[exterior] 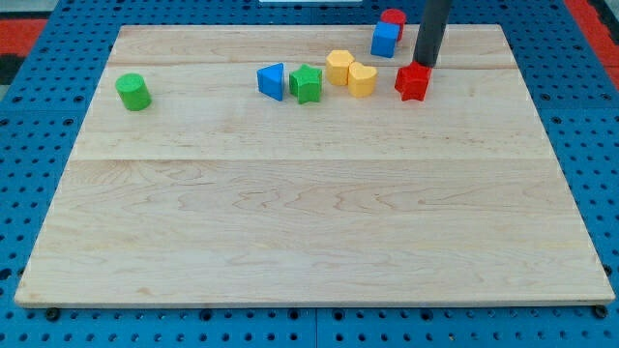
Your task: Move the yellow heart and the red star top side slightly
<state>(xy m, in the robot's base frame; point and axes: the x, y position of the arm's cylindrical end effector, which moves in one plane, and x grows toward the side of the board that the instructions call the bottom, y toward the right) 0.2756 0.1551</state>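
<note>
- The table (309, 222) is a pale wooden board on a blue pegged base, and every block sits in its upper part.
- My tip (424, 66) is the lower end of the dark rod that serves as the tool; it is a plain rod with nothing to spread or close, and it clamps nothing.
- The tip stands right at the top edge of the red star (412, 82), touching it or very nearly so; I cannot tell which.
- The yellow heart (362, 79) lies just to the view's left of the red star, apart from it by a small gap.
- A second yellow block (338, 67), six-sided by the look of it, touches the heart on its upper left.
- Further left sit a green star (307, 83) and a blue triangle (272, 80), close together, and a green cylinder (133, 91) stands well apart near the left edge.
- Above the tip's left are a blue cube (385, 41) and, behind it, a red block (393, 17) whose shape I cannot make out.
- The move turns on this: both task blocks must go toward the view's top, yet the tip is on the star's top side, so I judge it has to come round below the star, and then below the heart, before pushing upward.
</note>
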